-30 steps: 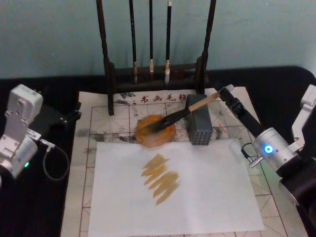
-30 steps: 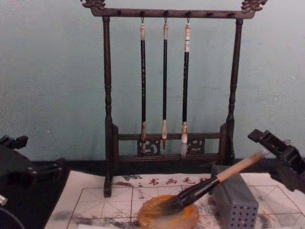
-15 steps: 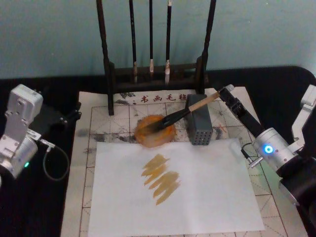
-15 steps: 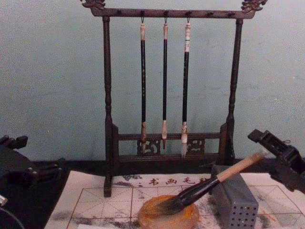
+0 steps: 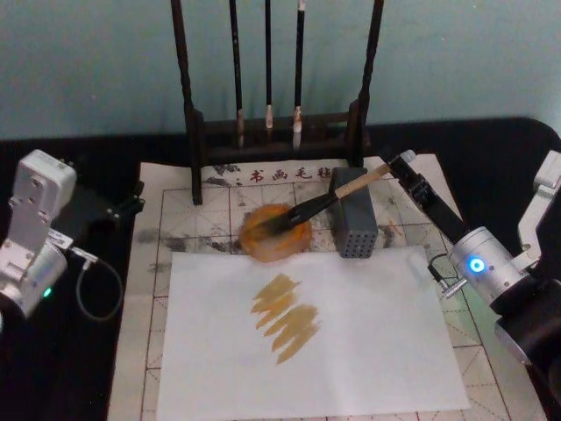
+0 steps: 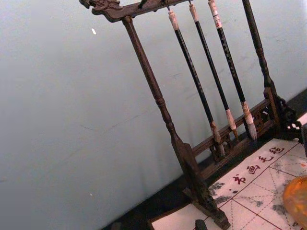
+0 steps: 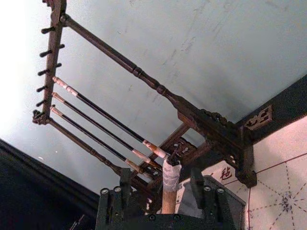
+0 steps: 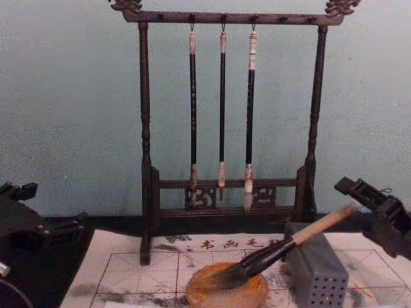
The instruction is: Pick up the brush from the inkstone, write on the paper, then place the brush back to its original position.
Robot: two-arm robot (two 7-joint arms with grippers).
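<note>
Brush (image 5: 311, 209) at centre frame, bushy dark bristles in orange inkstone (image 5: 276, 237), pale handle leaning on grey block (image 5: 354, 224), right gripper (image 5: 396, 163) fingers apart astride its white-wrapped end, left gripper (image 5: 127, 207) parked far left.

Black right claw (image 5: 401, 164) on a silver-grey arm (image 5: 495, 282) with a seemingly ring-shaped blue light (image 5: 476, 264).

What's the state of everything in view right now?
Brush: down, tilted; bristles on inkstone, handle propped on block.
Inkstone: flat, stained orange, holding the brush tip.
Paper: flat, orange-brown strokes on it.
Block: on its side, supporting the handle.
Right claw: open, straddling the brush's wrapped end.
Left claw: parked left of the paper.
Rack: standing, three thin brushes hanging.
</note>
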